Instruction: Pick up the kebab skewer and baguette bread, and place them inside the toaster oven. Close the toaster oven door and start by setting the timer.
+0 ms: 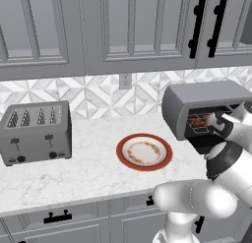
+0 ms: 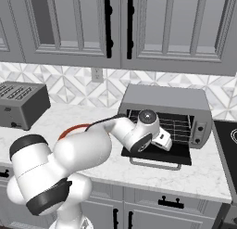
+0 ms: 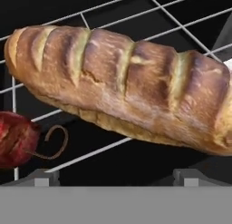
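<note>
Robot hand point(image 2: 163, 139) reaching into open toaster oven point(image 2: 173, 103) on marble desk point(image 1: 88, 168), baguette bread point(image 3: 122, 87) lying across wire rack point(image 3: 90, 153), kebab skewer point(image 3: 18, 139) beside it, finger opening cannot be told, toaster oven door point(image 2: 157, 157) folded down

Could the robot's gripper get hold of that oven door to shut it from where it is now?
Probably yes: the door lies folded down and bare, right under the gripper at the oven mouth.
</note>
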Motion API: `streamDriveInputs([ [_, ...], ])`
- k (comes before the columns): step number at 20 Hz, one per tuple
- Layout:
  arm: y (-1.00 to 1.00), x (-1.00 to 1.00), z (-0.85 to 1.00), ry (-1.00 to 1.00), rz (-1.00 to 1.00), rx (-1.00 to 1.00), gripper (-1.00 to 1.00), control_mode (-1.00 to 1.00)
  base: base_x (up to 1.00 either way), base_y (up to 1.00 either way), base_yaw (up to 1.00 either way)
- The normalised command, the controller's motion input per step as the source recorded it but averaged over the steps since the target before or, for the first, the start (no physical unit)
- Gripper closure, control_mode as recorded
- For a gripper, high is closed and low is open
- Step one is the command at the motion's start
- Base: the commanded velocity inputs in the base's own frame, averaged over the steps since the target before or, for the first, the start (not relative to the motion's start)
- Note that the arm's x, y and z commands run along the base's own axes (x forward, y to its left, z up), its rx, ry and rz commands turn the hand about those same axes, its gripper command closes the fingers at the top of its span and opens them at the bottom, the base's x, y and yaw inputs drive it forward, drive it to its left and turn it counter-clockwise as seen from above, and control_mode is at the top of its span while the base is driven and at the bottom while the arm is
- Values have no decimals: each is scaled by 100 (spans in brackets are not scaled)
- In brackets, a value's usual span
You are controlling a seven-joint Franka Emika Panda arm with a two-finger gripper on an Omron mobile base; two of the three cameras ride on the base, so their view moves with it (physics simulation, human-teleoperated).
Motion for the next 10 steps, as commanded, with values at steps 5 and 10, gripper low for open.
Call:
streamDriveInputs([
  [5, 8, 16, 0, -12, -8, 0, -100, -100, 0, 0, 0],
  [10, 5, 23, 0, -13, -7, 0, -100, -100, 0, 0, 0],
])
